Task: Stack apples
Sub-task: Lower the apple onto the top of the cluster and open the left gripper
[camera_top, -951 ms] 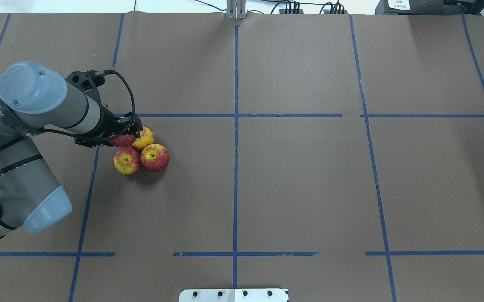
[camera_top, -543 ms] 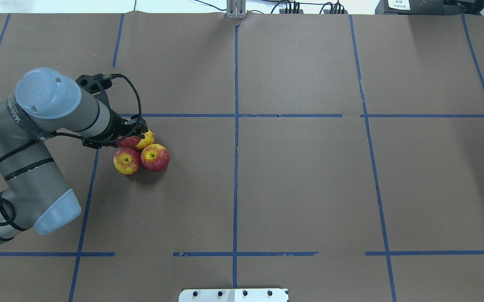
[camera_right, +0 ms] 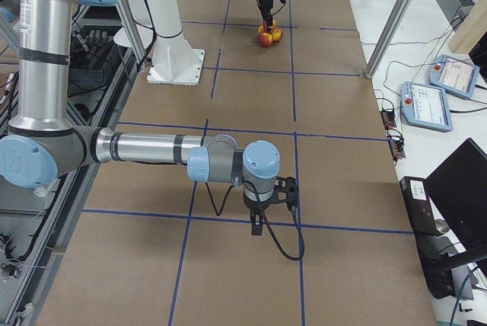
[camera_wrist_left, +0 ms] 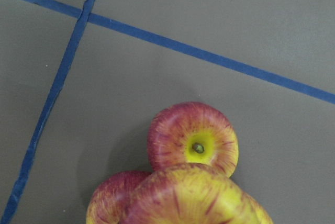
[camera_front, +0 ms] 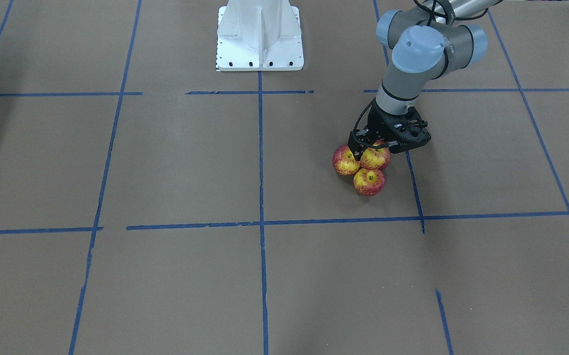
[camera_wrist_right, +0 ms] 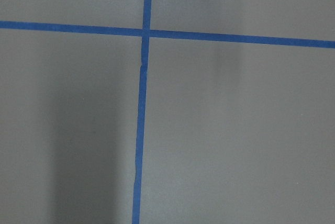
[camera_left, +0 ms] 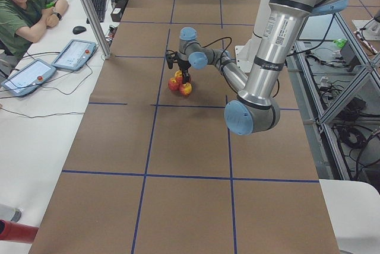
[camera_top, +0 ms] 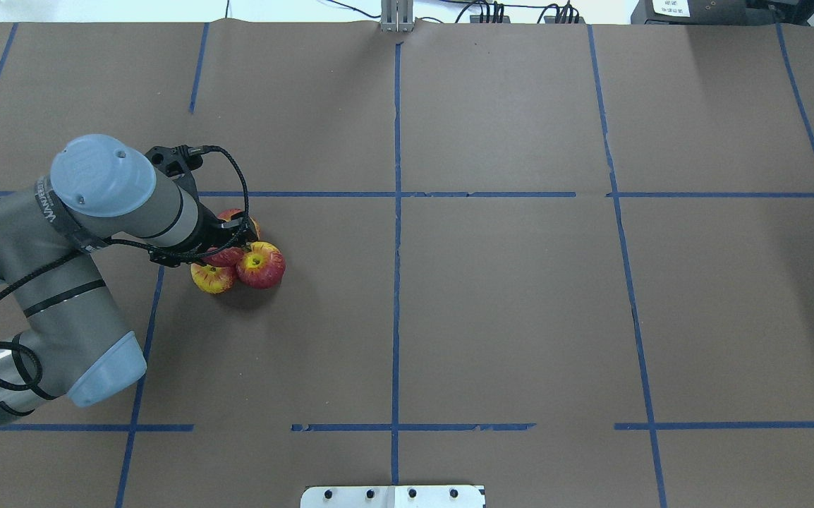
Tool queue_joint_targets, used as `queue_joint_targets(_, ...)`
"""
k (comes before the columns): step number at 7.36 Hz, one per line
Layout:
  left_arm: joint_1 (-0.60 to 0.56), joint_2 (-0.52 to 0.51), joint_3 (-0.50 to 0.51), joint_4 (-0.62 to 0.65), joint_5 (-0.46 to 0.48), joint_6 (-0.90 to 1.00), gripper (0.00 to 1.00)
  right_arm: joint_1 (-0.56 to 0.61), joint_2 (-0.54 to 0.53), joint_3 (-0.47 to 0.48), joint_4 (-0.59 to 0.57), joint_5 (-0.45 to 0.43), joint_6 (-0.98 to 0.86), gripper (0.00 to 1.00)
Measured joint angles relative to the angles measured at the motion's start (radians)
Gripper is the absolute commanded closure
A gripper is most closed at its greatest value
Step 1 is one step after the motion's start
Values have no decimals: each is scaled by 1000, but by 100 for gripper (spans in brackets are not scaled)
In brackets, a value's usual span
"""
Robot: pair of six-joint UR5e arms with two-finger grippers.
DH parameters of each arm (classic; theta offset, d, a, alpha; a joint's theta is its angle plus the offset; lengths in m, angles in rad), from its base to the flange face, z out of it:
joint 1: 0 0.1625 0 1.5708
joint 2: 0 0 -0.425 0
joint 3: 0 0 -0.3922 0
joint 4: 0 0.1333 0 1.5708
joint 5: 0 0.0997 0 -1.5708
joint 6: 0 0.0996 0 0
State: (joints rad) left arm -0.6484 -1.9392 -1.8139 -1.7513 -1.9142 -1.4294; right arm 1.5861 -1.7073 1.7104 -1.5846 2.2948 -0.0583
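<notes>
Three apples lie bunched together on the brown table: one (camera_top: 262, 266) (camera_front: 345, 160), one (camera_top: 211, 281) partly under my wrist, and one (camera_top: 239, 214) (camera_front: 369, 181) mostly behind my fingers in the overhead view. My left gripper (camera_top: 228, 243) (camera_front: 374, 147) is shut on the fourth apple (camera_front: 376, 159) (camera_top: 226, 257) and holds it over the middle of the bunch. It fills the bottom of the left wrist view (camera_wrist_left: 193, 198), above an apple with its stem up (camera_wrist_left: 192, 137). I cannot tell whether it touches them. My right gripper (camera_right: 259, 223) hangs over bare table far away; I cannot tell its state.
Blue tape lines (camera_top: 396, 212) divide the brown paper into squares. The white robot base (camera_front: 260, 34) stands at the table's near side. An operator (camera_left: 24, 5) sits beyond the table edge, with tablets (camera_left: 71, 55) beside him.
My left gripper has lowered its apple a little and shifted it slightly sideways, still over the bunch. The three apples on the table have not moved.
</notes>
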Motion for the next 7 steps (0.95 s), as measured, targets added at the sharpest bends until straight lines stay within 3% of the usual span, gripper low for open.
queue_joint_targets(1,2,0,0,-1,0,3,15,0,0,0,0,0,0,0)
queue_joint_targets(2,3,0,-1,-2,0,6,1,0,0,0,0,0,0,0)
queue_joint_targets(7,-37,7,-46,1,10,40,0,0,0,0,0,0,0,0)
